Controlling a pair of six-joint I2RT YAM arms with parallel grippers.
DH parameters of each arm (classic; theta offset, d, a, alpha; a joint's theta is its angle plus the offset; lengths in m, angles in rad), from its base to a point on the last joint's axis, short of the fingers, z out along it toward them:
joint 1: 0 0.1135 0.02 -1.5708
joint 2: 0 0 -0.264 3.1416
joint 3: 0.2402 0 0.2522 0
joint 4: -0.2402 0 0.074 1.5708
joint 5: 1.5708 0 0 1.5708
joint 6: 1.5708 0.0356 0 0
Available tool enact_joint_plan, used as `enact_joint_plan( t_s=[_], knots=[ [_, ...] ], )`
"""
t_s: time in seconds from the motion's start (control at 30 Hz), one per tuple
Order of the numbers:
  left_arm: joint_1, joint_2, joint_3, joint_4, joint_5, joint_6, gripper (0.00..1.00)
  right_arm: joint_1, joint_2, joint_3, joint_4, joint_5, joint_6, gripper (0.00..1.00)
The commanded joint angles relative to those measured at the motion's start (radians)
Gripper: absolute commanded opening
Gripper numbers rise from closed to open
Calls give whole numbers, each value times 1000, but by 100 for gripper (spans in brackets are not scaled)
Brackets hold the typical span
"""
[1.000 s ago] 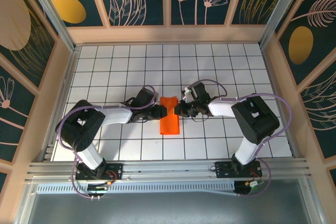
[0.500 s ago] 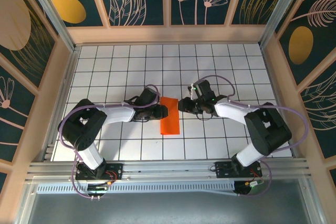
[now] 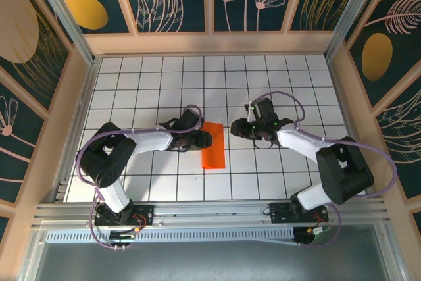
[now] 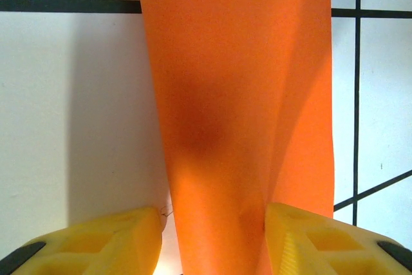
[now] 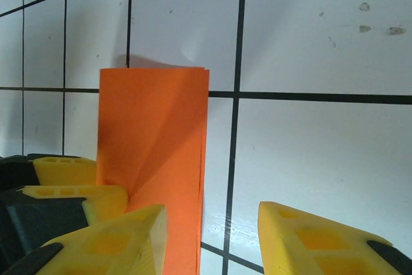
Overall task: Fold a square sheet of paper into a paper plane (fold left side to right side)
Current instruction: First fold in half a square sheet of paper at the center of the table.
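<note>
Workbench, mid-fold: my left gripper (image 4: 212, 216) sits at the left long edge of the folded orange paper (image 3: 214, 145). Its yellow fingers (image 4: 96, 243) stand apart with the strip running up between them. The paper brushes one finger and leaves a sliver of light beside the other. Whether I am actually clamping it, I cannot tell.

My right gripper (image 5: 211, 212) hangs just off the paper's right long edge with its jaws parted and nothing between them. In the overhead view it stands clear of the sheet.

The paper is bright orange, plain and unmarked, and is now a narrow rectangle rather than a square. It points away from my bases, with its long sides running near to far. At the far short end the stacked layers show as thin offset edges. From my right wrist, a diagonal line of shade crosses its face. From my left wrist, the surface bows and carries a soft dark patch. The strip lies between my two grippers, near the middle of the white gridded table (image 3: 145, 83).
</note>
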Motion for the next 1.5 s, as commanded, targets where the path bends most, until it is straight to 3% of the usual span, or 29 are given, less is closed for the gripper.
enact_joint_plan(
  t_s=[0.0,1.17,1.47],
  knots=[
    [-45,156,-23,43,30,11,49,-8,-23,-16,-18,5,-19,42],
    [-55,195,15,-3,16,40,50,8,26,-43,63,-105,6,40],
    [-56,194,12,-10,8,38,50,45,101,-41,175,-231,62,23]
  ],
)
